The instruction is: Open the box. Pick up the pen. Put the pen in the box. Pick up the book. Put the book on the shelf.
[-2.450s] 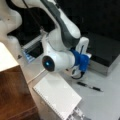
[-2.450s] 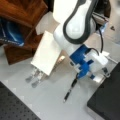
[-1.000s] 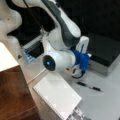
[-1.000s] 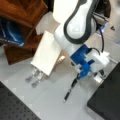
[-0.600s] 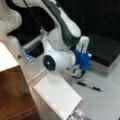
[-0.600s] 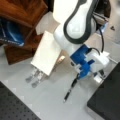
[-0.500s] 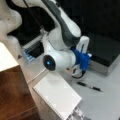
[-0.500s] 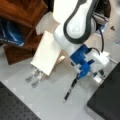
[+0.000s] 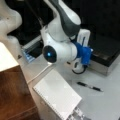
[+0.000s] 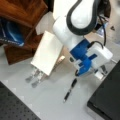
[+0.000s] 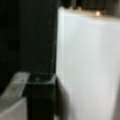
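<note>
- Box [image 9: 107,56]: lid looks just starting to lift; black top and silver-grey side show in a front view, and it is the dark slab at a front view's bottom right [image 10: 107,100]. Using the box as landmark for everything below.
- Gripper [image 10: 100,72]: raised at the box's front edge, well above the table [image 10: 50,105]. Can't tell whether the fingers are apart or together; the blue mount and the arm body hide them. The wrist view shows only one dark finger [image 11: 40,97] against the dark box face and pale table.
- Held: the edge of the box lid.
- Pen [image 9: 90,86]: flat on the table just in front of the box, loose, near the gripper.
- Book [image 9: 57,96]: farther from the box than the pen, lying by the shelf [image 9: 15,100], spiral edge on the shelf side.
- Risks, my read:
  - the gripper is so tight to the box edge that a miss on the latch would push the whole box instead of lifting the lid
  - the pen is close enough that a low sideways sweep could roll it away or under the box lip
  - a lid swinging up could hit the wrist above it
</note>
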{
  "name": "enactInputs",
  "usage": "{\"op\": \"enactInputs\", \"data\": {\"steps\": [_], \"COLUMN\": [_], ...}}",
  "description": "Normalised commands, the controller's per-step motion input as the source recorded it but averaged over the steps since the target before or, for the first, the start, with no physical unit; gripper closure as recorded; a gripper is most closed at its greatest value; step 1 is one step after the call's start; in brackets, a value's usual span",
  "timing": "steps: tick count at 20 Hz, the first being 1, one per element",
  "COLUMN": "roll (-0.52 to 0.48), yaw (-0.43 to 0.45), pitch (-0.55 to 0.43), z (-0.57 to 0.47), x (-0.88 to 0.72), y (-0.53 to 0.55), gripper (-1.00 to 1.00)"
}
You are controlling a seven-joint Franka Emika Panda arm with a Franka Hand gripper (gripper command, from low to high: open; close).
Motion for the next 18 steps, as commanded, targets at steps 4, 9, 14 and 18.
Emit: {"op": "enactInputs", "data": {"steps": [4,9,14,18], "roll": [-0.414,-0.369,-0.251,-0.173], "yaw": [0.152,0.123,0.103,0.140], "pitch": [0.067,0.038,0.037,0.025], "z": [0.51,0.47,0.48,0.51], "x": [0.54,0.62,0.71,0.73], "y": [0.07,0.05,0.09,0.10], "gripper": [1.00,1.00,1.00,1.00]}}
